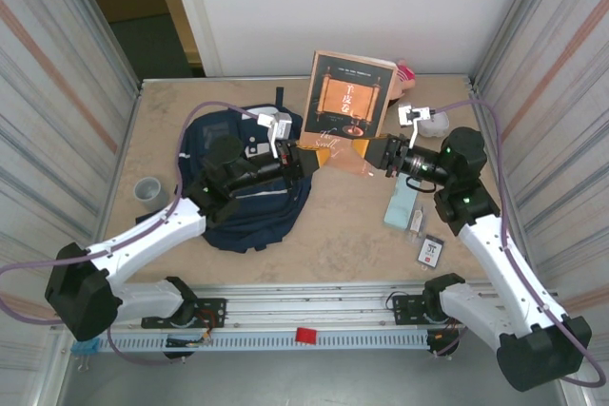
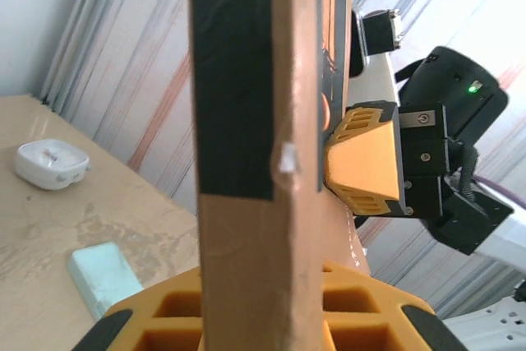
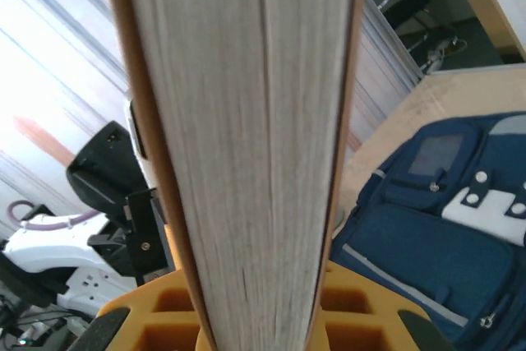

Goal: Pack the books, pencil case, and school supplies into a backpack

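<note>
Grey cup far left; white box and pink doll far right

Upper centre: book upright, lower edge between left gripper and right gripper, doll behind its upper right corner. Backpack lies left of centre, cup further left. Right of centre: pencil case, clear piece and packet just lower right of it, box right of the book.
</note>
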Tool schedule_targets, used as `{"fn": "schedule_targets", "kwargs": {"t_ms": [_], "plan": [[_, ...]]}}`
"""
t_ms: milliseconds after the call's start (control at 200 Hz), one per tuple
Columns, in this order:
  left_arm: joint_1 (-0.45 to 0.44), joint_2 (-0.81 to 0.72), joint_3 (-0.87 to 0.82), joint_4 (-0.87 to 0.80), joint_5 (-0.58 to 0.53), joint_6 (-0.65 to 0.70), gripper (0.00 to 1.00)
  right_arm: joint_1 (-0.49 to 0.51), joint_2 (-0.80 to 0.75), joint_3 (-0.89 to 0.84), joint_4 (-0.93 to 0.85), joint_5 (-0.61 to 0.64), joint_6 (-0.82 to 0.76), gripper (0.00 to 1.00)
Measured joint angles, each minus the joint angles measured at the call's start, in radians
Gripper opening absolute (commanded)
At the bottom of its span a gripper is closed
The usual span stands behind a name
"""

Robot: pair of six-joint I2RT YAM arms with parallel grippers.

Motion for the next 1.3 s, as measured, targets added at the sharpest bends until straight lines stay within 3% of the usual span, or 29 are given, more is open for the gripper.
{"fn": "schedule_targets", "kwargs": {"t_ms": [70,205,411,621,837,957,1127,1243,1298], "plan": [[0.001,-0.010,0.003,-0.077,-0.040,0.048,0.56,0.001,0.007,0.027,-0.097,0.006,-0.080,0.00],[0.006,-0.069,0.000,-0.233,-0.132,0.183,0.62,0.003,-0.006,0.072,-0.320,0.070,-0.329,0.00],[0.007,-0.265,0.006,-0.528,-0.224,0.568,0.85,0.063,0.007,0.114,-0.668,0.224,-0.754,0.00],[0.007,-0.305,0.074,-0.835,-0.264,0.934,0.92,0.246,0.084,0.132,-0.909,0.426,-1.117,0.00],[0.012,-0.248,0.079,-1.007,-0.222,1.083,0.91,0.335,0.129,0.132,-0.986,0.443,-1.339,0.00],[0.016,-0.215,0.076,-1.030,-0.166,1.104,0.77,0.337,0.132,0.133,-0.986,0.407,-1.410,0.00],[0.021,-0.191,0.073,-1.010,-0.028,1.103,0.35,0.327,0.168,0.175,-1.000,0.348,-1.469,0.05],[0.040,-0.189,0.072,-0.974,0.061,1.090,0.07,0.282,0.195,0.212,-1.006,0.290,-1.476,0.31],[0.069,-0.196,0.060,-0.945,0.103,1.071,0.01,0.232,0.195,0.213,-0.985,0.234,-1.439,0.43]]}}
